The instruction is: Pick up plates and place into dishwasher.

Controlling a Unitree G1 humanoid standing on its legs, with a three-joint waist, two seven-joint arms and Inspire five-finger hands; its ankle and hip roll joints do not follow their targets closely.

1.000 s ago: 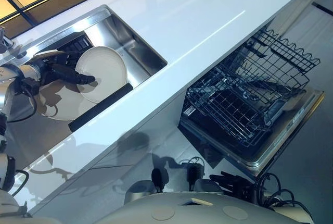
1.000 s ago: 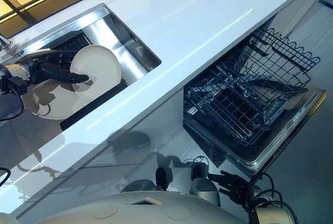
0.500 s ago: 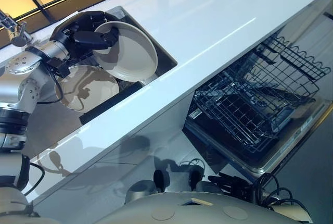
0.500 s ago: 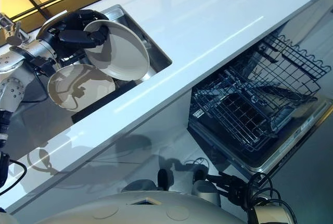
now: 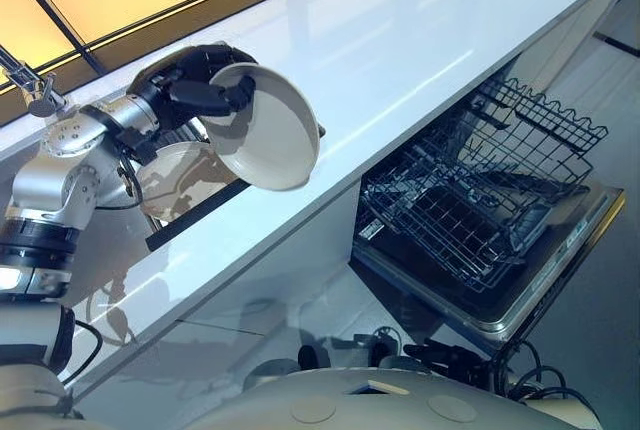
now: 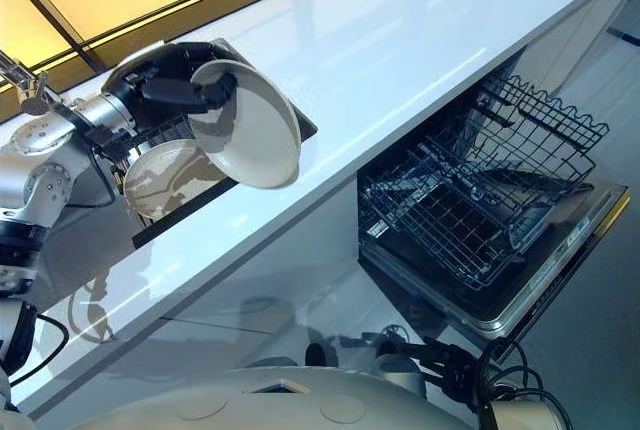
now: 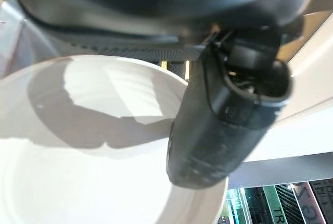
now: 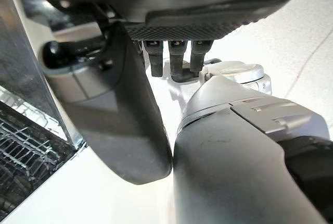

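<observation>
Left hand point(image 5: 190, 85) grips a white plate point(image 5: 270, 140) by its rim, tilted, in the air above the white desk point(image 5: 420, 40).

I see the thumb point(image 7: 223, 125) curled over the plate's rim in the left wrist view. A second plate point(image 6: 170, 175) lies in the sink point(image 6: 205, 195) just left of the held one. Lower right, the dishwasher point(image 5: 500, 280) stands open with its wire rack point(image 5: 470, 200) pulled out. The right hand point(image 8: 125, 125) shows at its own wrist; it is open and empty.

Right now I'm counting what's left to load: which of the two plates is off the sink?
The upper plate, tilted and pinched at its rim by the left hand above the counter. The other plate lies in the sink.
</observation>
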